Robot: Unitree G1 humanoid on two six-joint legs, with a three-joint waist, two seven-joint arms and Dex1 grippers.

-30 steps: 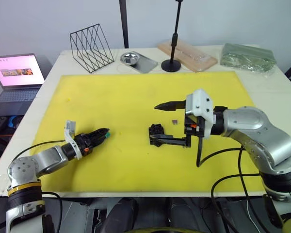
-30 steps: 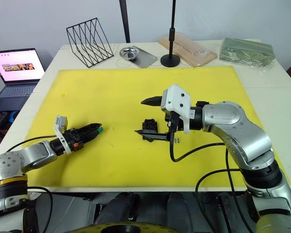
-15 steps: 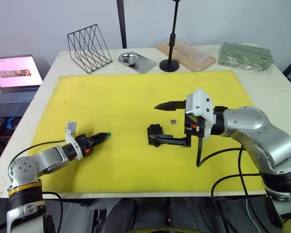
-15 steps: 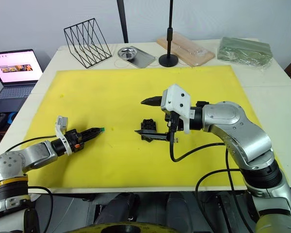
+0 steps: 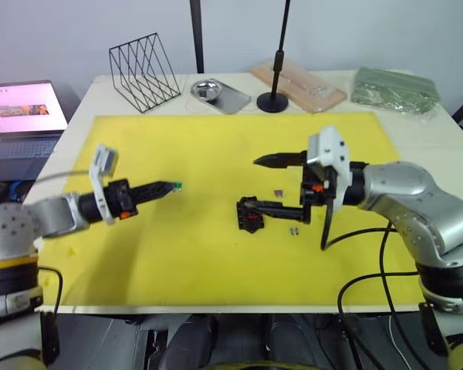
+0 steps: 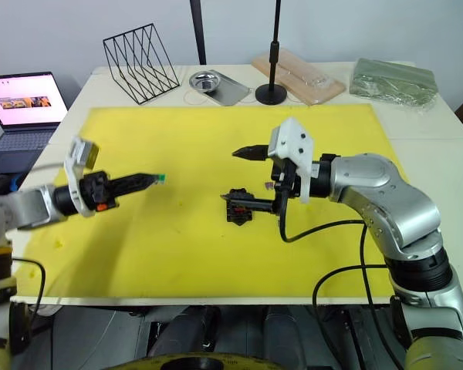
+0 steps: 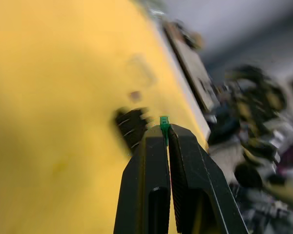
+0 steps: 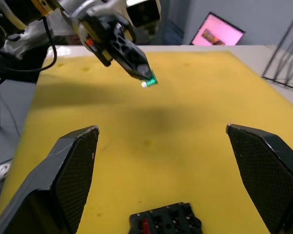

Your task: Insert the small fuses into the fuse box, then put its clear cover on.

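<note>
Left gripper (image 5: 171, 186): fingers clamped on green fuse (image 7: 164, 121), raised above yellow mat (image 5: 216, 154).
Right gripper (image 6: 239, 177): fingers wide apart.
Fuse box (image 5: 249, 215): on mat, beneath the gap between right fingers; red fuse (image 8: 145, 226) seated inside.

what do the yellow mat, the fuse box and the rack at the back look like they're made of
Yellow mat: probably foam or rubber sheet, matte, with no glare and an even colour. Fuse box: looks like moulded black plastic, dull, with ridged slots visible in the right wrist view. Wire rack: thin black metal wire, likely painted or coated, judging by its slim straight rods.
</note>
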